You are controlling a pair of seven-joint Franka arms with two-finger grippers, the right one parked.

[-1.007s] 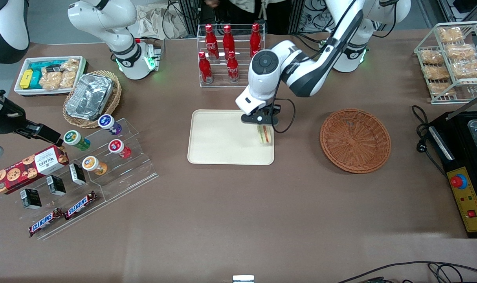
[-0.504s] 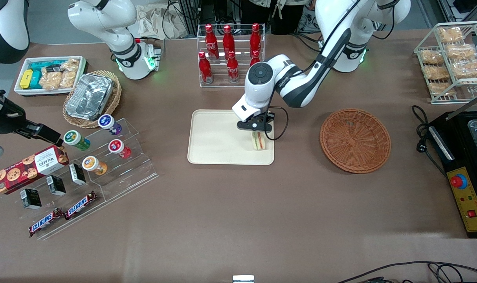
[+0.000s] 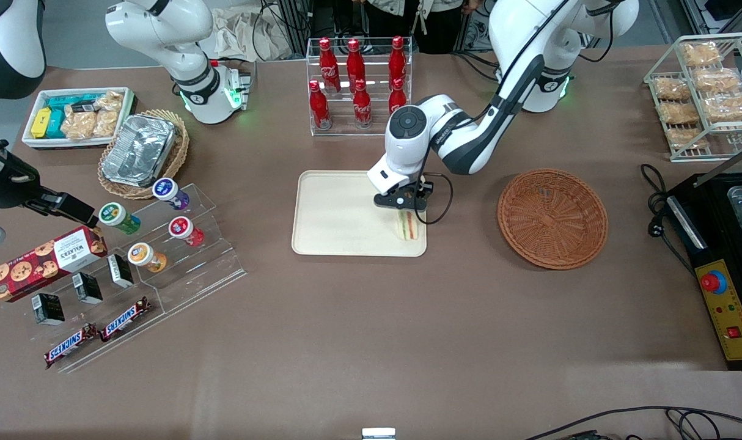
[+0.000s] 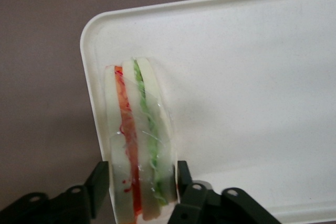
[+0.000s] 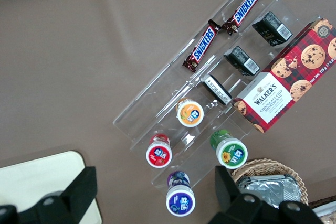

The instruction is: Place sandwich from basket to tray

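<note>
The left arm's black two-finger gripper [image 4: 142, 187] is opening around the triangular white-bread sandwich [image 3: 409, 225], striped with orange-red and green filling; it stands on edge in a corner of the flat cream plastic tray [image 3: 334, 214]; the round reddish-brown wicker basket [image 3: 552, 218] sits apart.

You were in a lab mock-up of a snack shop: cola bottles [image 3: 354, 79], Snickers bars [image 3: 99, 333], an emergency stop [image 3: 713, 282].

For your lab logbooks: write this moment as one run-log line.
gripper: opening around sandwich | over tray corner | basket: empty
</note>
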